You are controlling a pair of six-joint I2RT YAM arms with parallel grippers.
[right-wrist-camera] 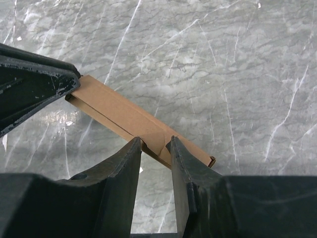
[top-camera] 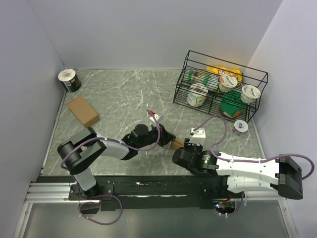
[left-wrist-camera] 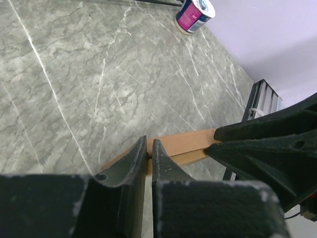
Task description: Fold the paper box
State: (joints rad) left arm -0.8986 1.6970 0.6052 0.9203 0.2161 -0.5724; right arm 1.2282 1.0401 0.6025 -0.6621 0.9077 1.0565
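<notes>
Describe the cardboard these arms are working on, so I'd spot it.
On the marble table, look front and centre. The paper box is the narrow brown strip between the left gripper and right gripper; the other brown box lies alone far left.

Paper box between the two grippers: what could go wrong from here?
1. The left gripper pinches one end of the thin paper box, and the right gripper is still part open around the other. Any pull apart or twist may tear it or crease it off the fold lines.
2. The right gripper has yet to close on the narrow edge near the box's end, so the box may slip out.
3. Both arms' fingers work close together over a short box and could collide.
</notes>
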